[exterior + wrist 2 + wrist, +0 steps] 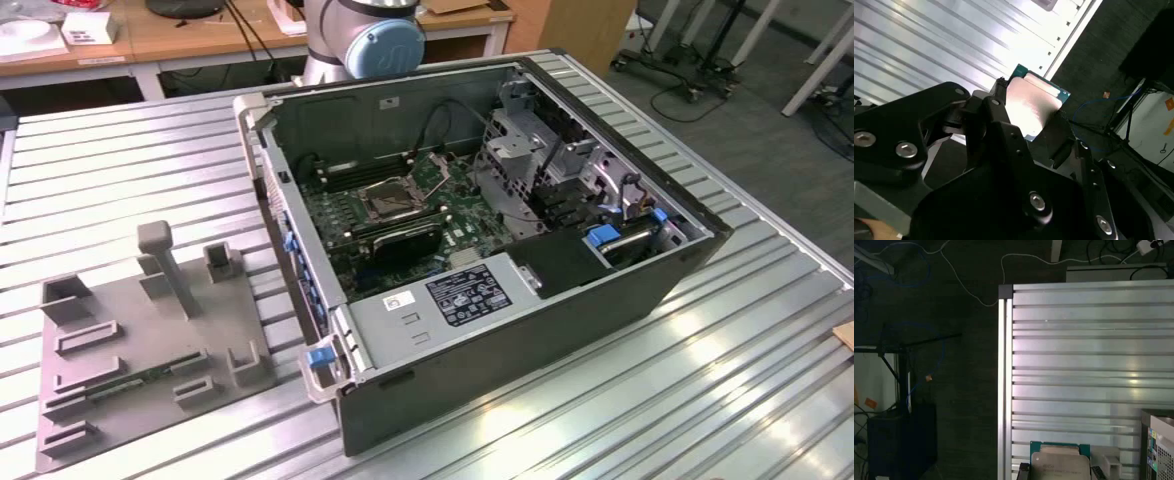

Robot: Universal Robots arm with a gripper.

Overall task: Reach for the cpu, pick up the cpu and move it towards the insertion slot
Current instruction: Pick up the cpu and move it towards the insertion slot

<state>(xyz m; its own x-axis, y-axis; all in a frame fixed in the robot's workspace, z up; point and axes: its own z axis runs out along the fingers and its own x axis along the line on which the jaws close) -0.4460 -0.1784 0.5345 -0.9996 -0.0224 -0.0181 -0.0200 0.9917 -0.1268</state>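
Firmly, fingers (995, 107) grip the cpu (1034, 107); the insertion slot (396, 200) sits inside the case (534, 345).

A lab: slatted metal bench (747, 400), opened computer (561, 320) (desks (187, 42) behind).

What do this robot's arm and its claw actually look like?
The arm is a silver-grey tube with a rounded light blue cap on its joint. The gripper is matte black, built of angular linked plates fastened by silver bolts.
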